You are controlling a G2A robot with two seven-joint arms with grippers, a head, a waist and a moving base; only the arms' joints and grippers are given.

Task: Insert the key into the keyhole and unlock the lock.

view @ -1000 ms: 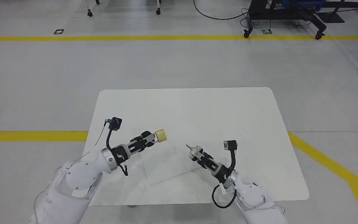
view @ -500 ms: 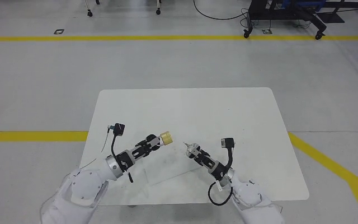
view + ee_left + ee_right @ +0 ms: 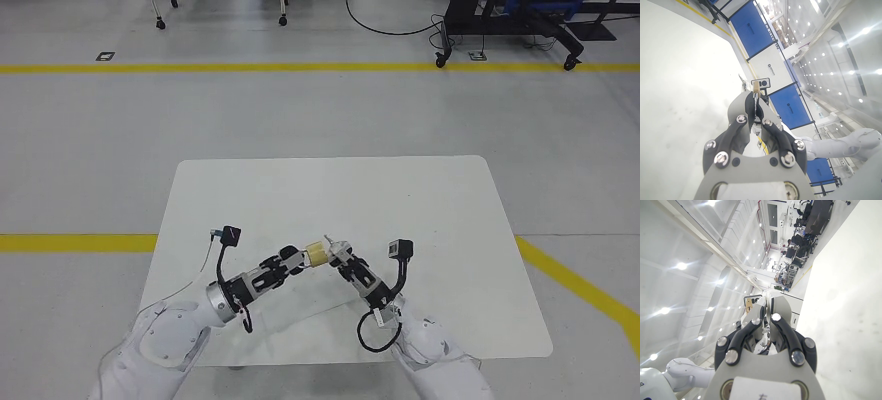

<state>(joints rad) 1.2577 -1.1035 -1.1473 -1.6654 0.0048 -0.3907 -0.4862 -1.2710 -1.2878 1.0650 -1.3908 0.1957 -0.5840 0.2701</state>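
Brass lock [image 3: 318,252] and key [image 3: 333,243] held close together above the white counter [image 3: 430,200].
The left end effector [image 3: 755,98] is clenched on the lock's shackle, with the brass body pointing toward the right arm. The right end effector [image 3: 769,303] is clamped on the key, which lies just beside the lock. The right wrist view shows the keyhole [image 3: 748,309] uncovered. The 2 arms meet near the counter's middle.

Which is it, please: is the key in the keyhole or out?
Out. The keyhole on the lock shows bare; the key is beside it in the right gripper.
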